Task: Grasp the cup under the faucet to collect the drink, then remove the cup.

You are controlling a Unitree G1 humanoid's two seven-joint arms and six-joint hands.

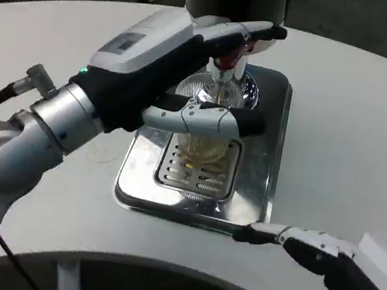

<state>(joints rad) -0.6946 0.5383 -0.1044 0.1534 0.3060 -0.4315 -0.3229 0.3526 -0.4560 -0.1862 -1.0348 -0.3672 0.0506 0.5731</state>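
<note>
Round white tabletop [342, 139], wide and bare at the right. On it, a shiny steel drip tray [260, 163] with a slotted grate [200, 175], carrying a dispenser whose faucet [228, 66] hangs over the grate.

Left hand [189, 78] reached across from the picture's left, upper fingers [259, 32] lying up by the faucet head, thumb stretched out straight above the cup [202, 146]. Open, not holding the cup.

Right hand [296, 242] hovering above the tabletop just beside the tray's near right corner, its fingers laid straight and close together, nothing in them.

Cup: clear, upright on the grate directly beneath the faucet, a pale amber drink showing through the lower part. Probably thin plastic or glass, with ribbed walls, likely slippery if wet, and easily crushed if plastic. Modest weight, growing as it fills; liable to slosh. Best held around the middle to upper wall with even, gentle pressure, kept level, drawn out sideways clear of the spout rather than lifted into it.
</note>
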